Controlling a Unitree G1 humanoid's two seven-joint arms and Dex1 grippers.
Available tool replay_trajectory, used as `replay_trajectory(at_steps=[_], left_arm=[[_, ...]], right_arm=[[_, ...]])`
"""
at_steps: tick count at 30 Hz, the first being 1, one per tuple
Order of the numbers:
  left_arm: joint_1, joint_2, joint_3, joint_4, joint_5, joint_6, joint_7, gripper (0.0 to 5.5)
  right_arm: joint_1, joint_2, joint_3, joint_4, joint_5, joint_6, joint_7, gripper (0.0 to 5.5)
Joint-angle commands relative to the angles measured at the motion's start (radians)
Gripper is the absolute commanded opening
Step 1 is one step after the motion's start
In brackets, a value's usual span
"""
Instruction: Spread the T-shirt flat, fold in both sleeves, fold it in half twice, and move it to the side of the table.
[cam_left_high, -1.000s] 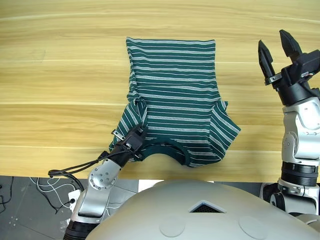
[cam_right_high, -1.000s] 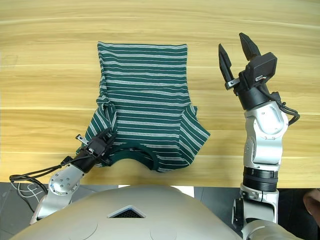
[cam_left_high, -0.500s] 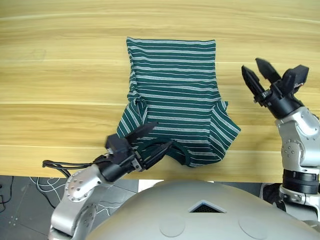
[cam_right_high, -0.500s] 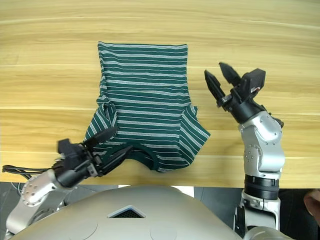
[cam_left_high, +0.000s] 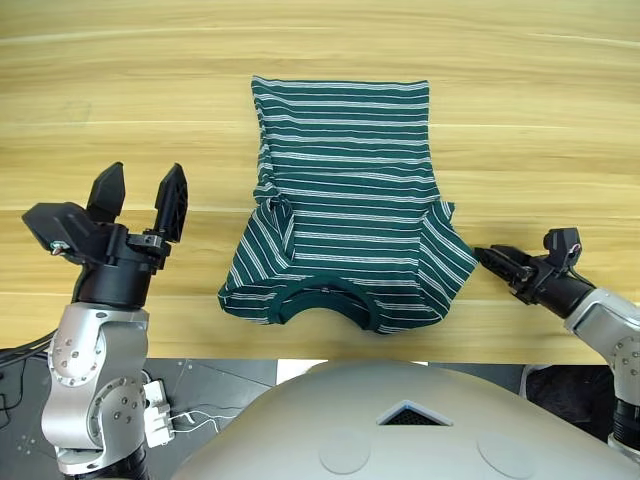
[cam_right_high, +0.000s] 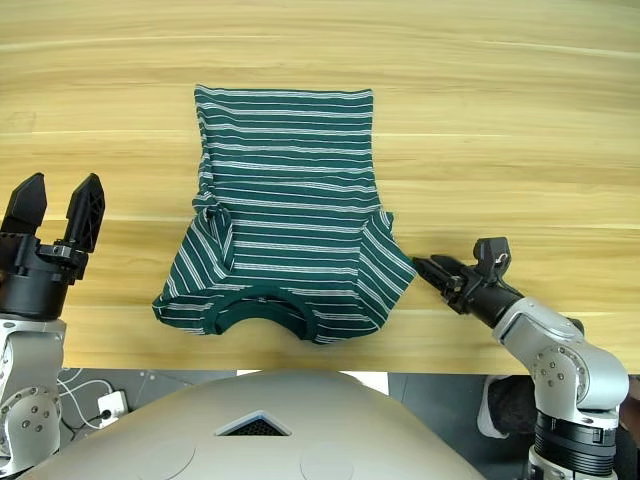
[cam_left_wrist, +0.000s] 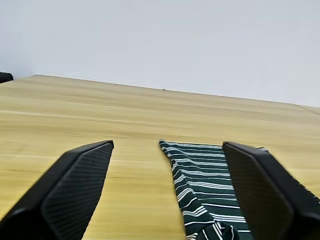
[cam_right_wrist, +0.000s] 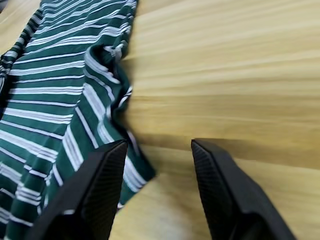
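Right wrist view has the right tool (cam_right_wrist: 159, 145) spread and empty, low over the desk (cam_left_high: 120, 80) just beside the right sleeve (cam_left_high: 452, 262) of the T-shirt (cam_left_high: 345, 180), likely set to pinch it for folding in. Meanwhile the left tool (cam_left_high: 142, 185) hangs released, raised off the T-shirt's left side by the near edge. One T-shirt, collar toward the near edge; two sleeves, two tools
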Motion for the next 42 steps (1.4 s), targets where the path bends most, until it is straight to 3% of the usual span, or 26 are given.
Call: replay_trajectory(at_steps=[1,8,22,34,42], left_arm=[[-0.005,-0.013,-0.012,0.008,0.037,0.026,-0.003,4.05],[-0.017,-0.027,-0.016,0.011,0.057,0.051,-0.012,4.05],[-0.031,-0.054,-0.016,0.017,0.063,0.082,-0.020,4.08],[-0.043,-0.064,-0.020,0.037,0.083,0.082,-0.048,4.08],[-0.034,-0.063,-0.050,-0.011,0.131,0.070,-0.068,4.08]], right_arm=[[0.041,-0.016,0.055,0.005,-0.042,0.037,0.000,2.39],[0.030,-0.038,0.087,0.003,-0.076,0.010,0.030,2.39],[-0.005,-0.004,0.136,-0.009,-0.141,-0.055,0.030,0.02],[-0.127,0.017,0.108,-0.173,-0.166,-0.159,0.019,0.02],[-0.116,-0.081,0.374,-0.294,-0.415,-0.270,0.060,0.02]])
